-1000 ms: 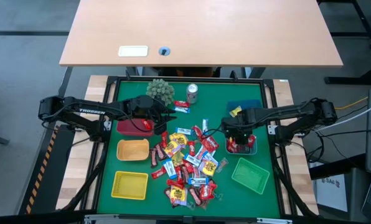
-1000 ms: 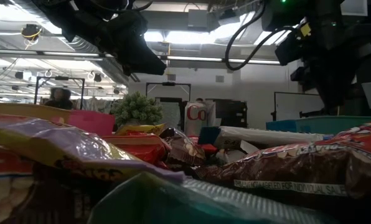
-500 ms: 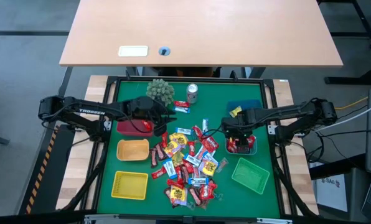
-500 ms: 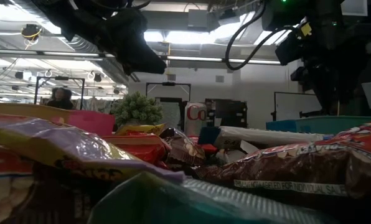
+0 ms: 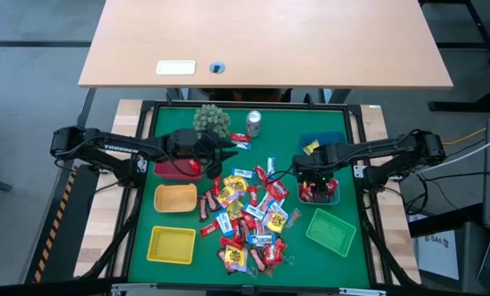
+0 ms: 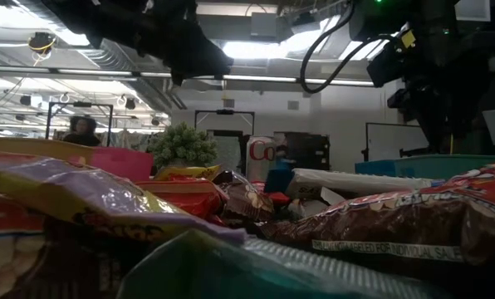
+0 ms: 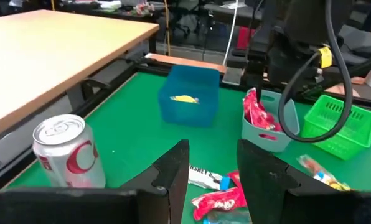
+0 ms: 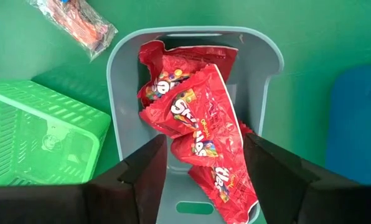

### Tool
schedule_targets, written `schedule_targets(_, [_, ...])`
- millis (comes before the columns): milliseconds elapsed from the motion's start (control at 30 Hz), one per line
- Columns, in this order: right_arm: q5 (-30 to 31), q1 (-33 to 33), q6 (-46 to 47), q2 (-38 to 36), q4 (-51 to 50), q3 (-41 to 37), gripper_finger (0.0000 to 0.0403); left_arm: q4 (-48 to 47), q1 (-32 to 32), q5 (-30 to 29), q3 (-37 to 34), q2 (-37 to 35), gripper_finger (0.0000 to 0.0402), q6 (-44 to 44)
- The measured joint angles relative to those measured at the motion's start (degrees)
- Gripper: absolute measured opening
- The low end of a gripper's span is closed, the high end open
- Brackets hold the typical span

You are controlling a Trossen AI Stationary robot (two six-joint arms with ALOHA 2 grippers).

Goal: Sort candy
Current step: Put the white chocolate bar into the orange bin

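The candy (image 5: 249, 215) lies in a loose pile of small shiny packets on the green mat at the table's middle. My right gripper (image 8: 205, 142) hangs open, pointing down over a light blue basket (image 8: 126, 56) at the right. Several red packets (image 8: 198, 124) lie in that basket below the fingers, untouched. My left gripper (image 7: 213, 155) is open and holds nothing. It stands above the pile's far left edge (image 5: 225, 150), pointing nearly level toward the table's right. One yellow sweet (image 7: 184, 98) lies in the dark blue basket (image 7: 188, 93).
A silver can (image 5: 254, 122) and a spiky green ball (image 5: 212, 120) stand at the far edge. A red basket (image 5: 173, 169), an orange one (image 5: 175, 198) and a yellow one (image 5: 172, 244) line the left side. The green basket (image 5: 330, 231) sits near right.
My left gripper has tipped upward and risen a little, swinging slightly toward the far edge, away from the red basket. My right gripper has kept its place above the light blue basket.
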Motion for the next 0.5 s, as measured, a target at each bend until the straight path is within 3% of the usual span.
schedule_targets(233, [0.23, 0.00, -0.09, 0.00, 0.70, 0.00, 0.0211, 1.06, -0.36, -0.02, 0.00, 1.38, 0.0122, -0.25])
schedule_targets(500, [1.62, 0.00, -0.11, 0.00, 3.09, 0.00, 0.0211, 9.86, -0.33, 2.24, 0.04, 9.15, 0.0122, -0.30])
